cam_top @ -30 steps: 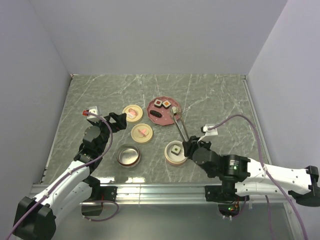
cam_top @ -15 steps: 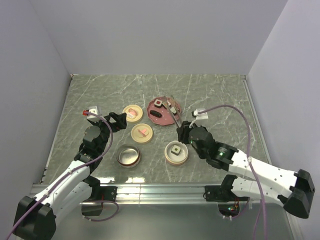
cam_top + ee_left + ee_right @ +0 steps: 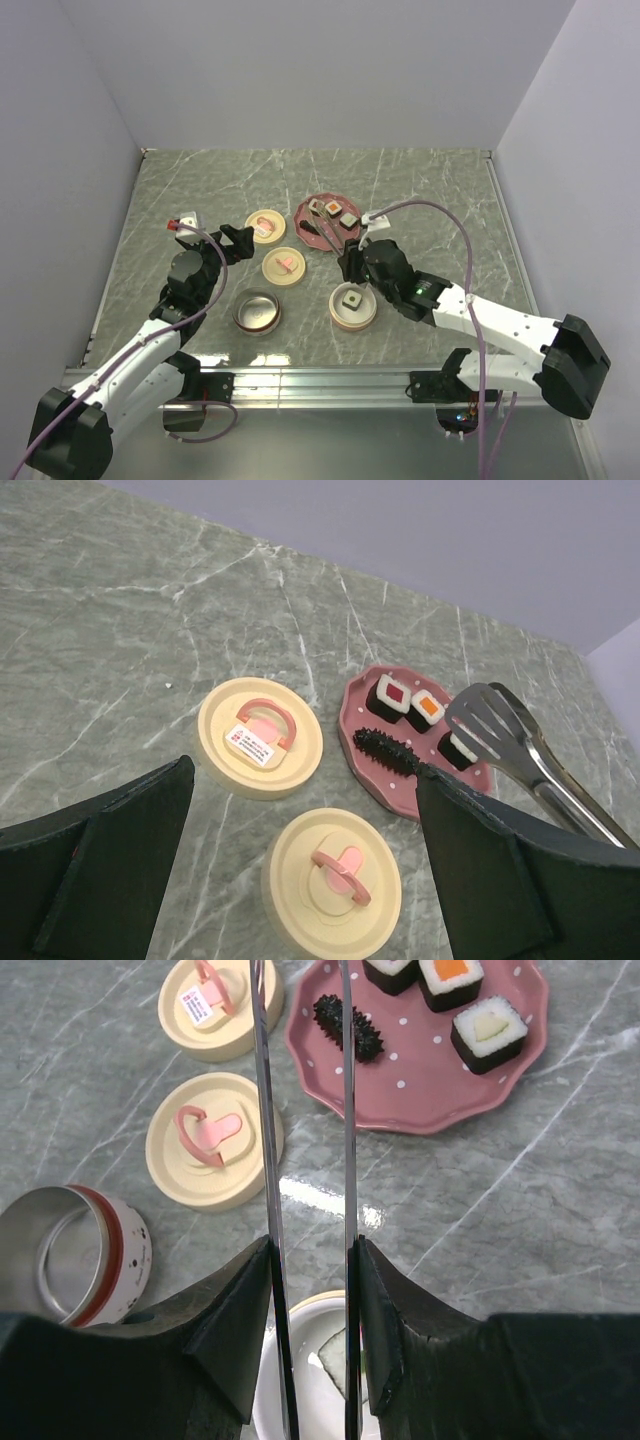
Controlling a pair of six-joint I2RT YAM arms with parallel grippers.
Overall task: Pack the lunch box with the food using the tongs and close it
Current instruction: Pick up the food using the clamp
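The right gripper's (image 3: 310,1260) fingers (image 3: 235,1305) are clamped from both sides on the tongs (image 3: 345,1110), whose two slim arms run on apart and parallel toward the pink plate (image 3: 420,1110). Their flat slotted tips (image 3: 490,715) hang over its back left part, by the cube with the dark red centre. That arm reaches low from the plate's near right side. The left gripper (image 3: 305,780) hovers left of the plate, fingers (image 3: 110,860) spread wide with nothing between them. On the plate are three cubes (image 3: 393,693) and the dark piece (image 3: 347,1025). Left of the plate lie two cream lids (image 3: 265,225). Nearer than the plate, under the right gripper, a cream bowl (image 3: 340,318) holds one cube (image 3: 352,300). An open metal tin (image 3: 257,311) stands on the marble table (image 3: 440,190), left of the bowl.
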